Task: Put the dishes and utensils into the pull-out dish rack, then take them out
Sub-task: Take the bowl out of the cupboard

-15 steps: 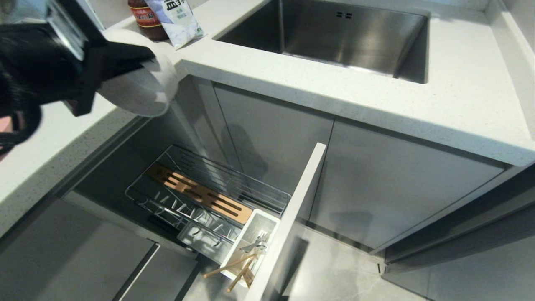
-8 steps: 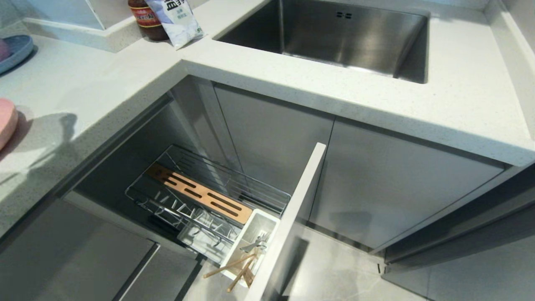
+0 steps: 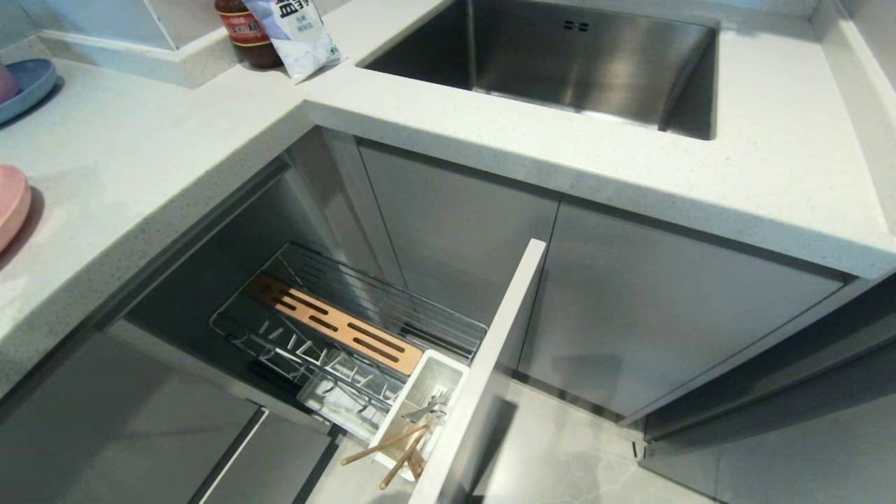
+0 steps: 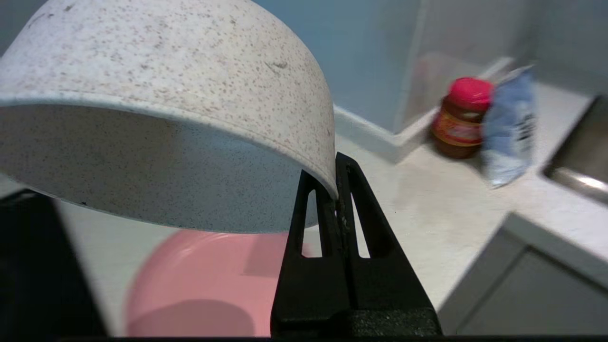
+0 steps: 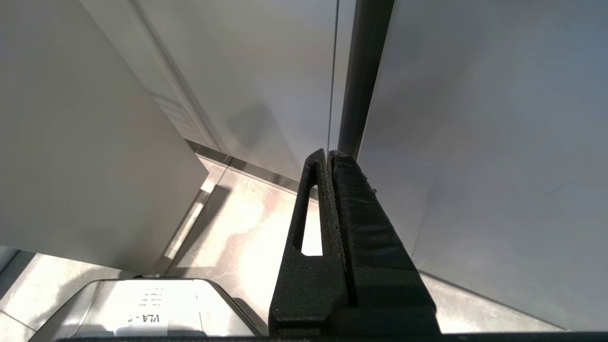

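In the head view neither arm shows. The white speckled stone table (image 3: 175, 140) wraps round a corner, with a stainless steel sink (image 3: 574, 63) sunk into its far run. At the left edge lies a part of the large flat round pink plate (image 3: 10, 206), and farther back a blue plate (image 3: 28, 84). A brown jar with a red label (image 3: 241, 31) and a white and blue pouch (image 3: 297, 35) stand together at the back corner. Below, the pull-out dish rack of chrome wire (image 3: 350, 329) stands drawn out from the grey cabinet, its slotted brown wooden strip (image 3: 336, 329) running along the middle and its tall flat white front panel (image 3: 483, 364) at the near end. No dish sits in the wire slots. The white rectangular cutlery box (image 3: 423, 413) sits against that panel; in it lean the pair of thin light wooden chopsticks (image 3: 392, 448) and the slim silver metal cutlery (image 3: 434, 406). In the left wrist view the left pincer (image 4: 337, 194) is closed tight on the rim of the smaller round off-white speckled bowl (image 4: 156, 104), which it holds up, tilted, in the air above the table, with the pink plate lying beneath it and the jar and pouch well beyond. In the right wrist view the right pincer (image 5: 330, 156) points down toward the grey floor tiles (image 5: 247, 223) beside the cabinet doors, its jaws pressed together with nothing between them.
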### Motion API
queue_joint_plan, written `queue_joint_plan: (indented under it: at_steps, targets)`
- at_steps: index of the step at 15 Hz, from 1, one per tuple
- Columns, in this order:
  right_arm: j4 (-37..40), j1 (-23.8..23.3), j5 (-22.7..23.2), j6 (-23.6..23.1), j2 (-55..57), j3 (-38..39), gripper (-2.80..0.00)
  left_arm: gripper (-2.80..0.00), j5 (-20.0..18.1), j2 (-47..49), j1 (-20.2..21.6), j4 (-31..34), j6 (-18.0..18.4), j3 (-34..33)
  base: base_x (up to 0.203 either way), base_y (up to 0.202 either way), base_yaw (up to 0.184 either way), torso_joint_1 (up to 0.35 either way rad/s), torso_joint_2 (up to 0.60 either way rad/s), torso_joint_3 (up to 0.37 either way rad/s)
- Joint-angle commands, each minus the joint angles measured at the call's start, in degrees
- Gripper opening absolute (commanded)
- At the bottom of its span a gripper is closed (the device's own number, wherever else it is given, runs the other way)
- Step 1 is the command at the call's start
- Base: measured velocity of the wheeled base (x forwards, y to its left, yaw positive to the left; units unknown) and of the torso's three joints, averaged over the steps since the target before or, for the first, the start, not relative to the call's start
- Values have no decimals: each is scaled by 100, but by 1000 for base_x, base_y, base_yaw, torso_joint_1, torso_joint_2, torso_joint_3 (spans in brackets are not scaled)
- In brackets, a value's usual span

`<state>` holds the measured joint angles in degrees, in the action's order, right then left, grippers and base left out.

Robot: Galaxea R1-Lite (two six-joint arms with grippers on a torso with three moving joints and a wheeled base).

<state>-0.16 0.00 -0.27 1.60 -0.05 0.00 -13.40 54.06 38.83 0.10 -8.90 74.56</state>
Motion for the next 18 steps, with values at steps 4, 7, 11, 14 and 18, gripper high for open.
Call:
queue_joint_plan:
  at_steps: [4, 7, 11, 14, 18]
  targets:
    - [-2, 0, 0, 3, -13, 9, -280, -280, -1547, 38, 1902, 1068, 38, 632, 0, 0, 0, 0, 0, 0]
    - [-2, 0, 0, 1, -13, 9, -280, -280, -1546, 632, 2017, 3268, 394, 1941, 0, 0, 0, 0, 0, 0]
    - [-2, 0, 0, 7, -13, 9, -280, -280, -698, 1473, 2078, 5082, 1653, 2860, 0, 0, 0, 0, 0, 0]
    - [-2, 0, 0, 7, -13, 9, -280, -280, -602, 1927, 2098, 6087, 2143, 3530, 0, 0, 0, 0, 0, 0]
    - [-2, 0, 0, 0, -13, 1, -280, -280, -666, 2183, 1906, 6257, 2494, 3619, 0, 0, 0, 0, 0, 0]
